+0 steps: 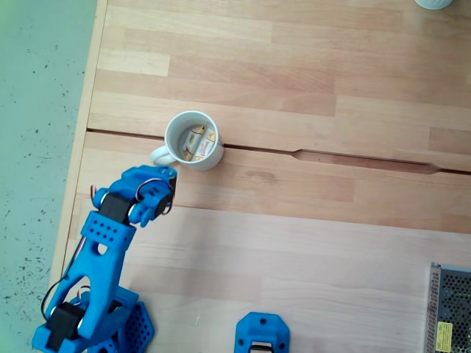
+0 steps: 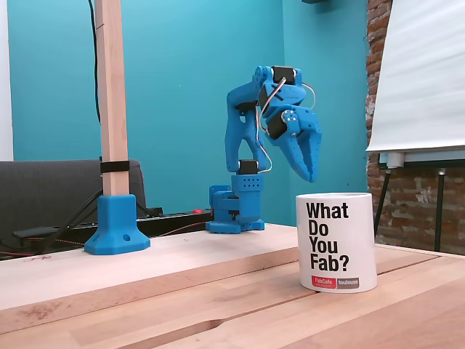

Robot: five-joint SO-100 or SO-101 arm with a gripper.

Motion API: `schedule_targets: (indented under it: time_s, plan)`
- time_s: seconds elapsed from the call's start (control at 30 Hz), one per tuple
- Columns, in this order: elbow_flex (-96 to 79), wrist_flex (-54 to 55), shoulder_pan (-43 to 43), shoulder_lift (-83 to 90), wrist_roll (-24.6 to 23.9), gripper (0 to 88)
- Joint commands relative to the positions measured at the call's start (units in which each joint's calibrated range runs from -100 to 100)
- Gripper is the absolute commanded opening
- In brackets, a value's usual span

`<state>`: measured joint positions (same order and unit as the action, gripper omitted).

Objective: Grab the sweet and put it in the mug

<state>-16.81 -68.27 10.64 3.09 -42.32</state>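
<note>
The white mug (image 1: 175,126) stands left of the table's middle in a fixed view from above, its handle pointing toward the arm. Inside it lie two sweets (image 1: 199,140), white with yellow-orange ends, side by side. The other fixed view shows the mug (image 2: 336,241) from the side, printed "What Do You Fab?"; its inside is hidden there. My blue gripper (image 2: 313,173) hangs above and just behind the mug's rim, pointing down, its fingers together with nothing between them. From above, the gripper (image 1: 165,176) sits just beside the mug's handle.
A dark groove (image 1: 331,156) runs across the wooden table under the mug. A blue clamp (image 1: 262,332) and a metal power-supply box (image 1: 450,309) sit at the near edge. A wooden post on a blue foot (image 2: 116,225) stands to the left of the arm's base.
</note>
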Motion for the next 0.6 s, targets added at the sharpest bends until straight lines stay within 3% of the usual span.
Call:
schedule_targets:
  time_s: [0.0,0.57]
  plan:
    - [-4.4,-5.3,0.3,7.7,-0.7,0.0]
    - [-51.2,0.4,-2.9,31.9,-1.1,11.1]
